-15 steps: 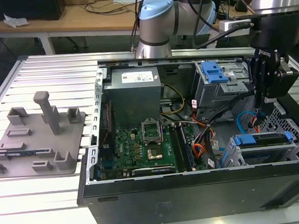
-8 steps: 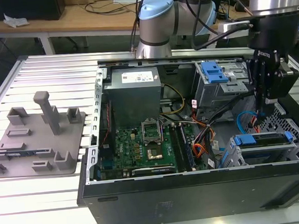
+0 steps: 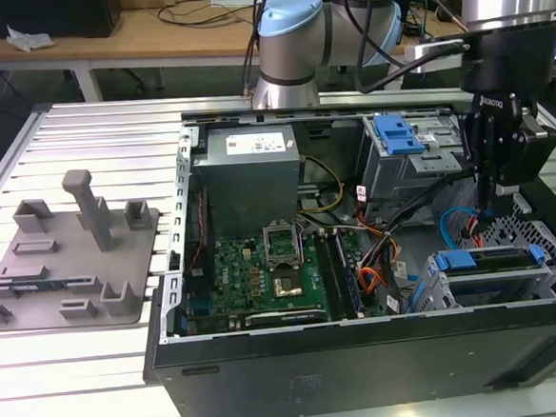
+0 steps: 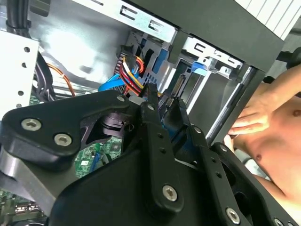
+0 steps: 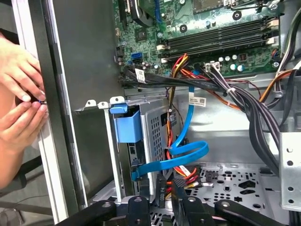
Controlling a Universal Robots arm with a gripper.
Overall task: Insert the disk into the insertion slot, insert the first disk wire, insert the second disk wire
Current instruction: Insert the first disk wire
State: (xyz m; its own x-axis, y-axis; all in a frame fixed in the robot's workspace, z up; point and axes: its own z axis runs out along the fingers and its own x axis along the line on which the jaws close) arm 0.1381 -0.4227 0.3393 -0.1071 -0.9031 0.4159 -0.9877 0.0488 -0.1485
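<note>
The disk (image 3: 496, 260), silver in its blue carrier (image 5: 128, 126), sits inside the insertion slot (image 3: 435, 291), a grey perforated cage (image 5: 156, 123) at the case's front corner on the exterior view's right. A flat blue disk wire (image 5: 188, 151) loops down to the disk's end. My gripper (image 3: 495, 196) hangs just above the cage. Its fingers (image 5: 162, 200) are nearly together on a black plug with red, yellow and black leads (image 5: 184, 173). In the second wrist view the gripper (image 4: 162, 99) points at the cage, with the coloured leads (image 4: 131, 70) beside it.
The open computer case (image 3: 365, 365) lies on a slatted metal table. A taller grey bay with a blue latch (image 3: 397, 135) stands behind the gripper. Cable bundles (image 5: 235, 94) cross near the motherboard (image 3: 263, 267). A person's hands (image 5: 21, 84) are beyond the case edge. A grey fixture plate (image 3: 72, 266) lies on the exterior view's left.
</note>
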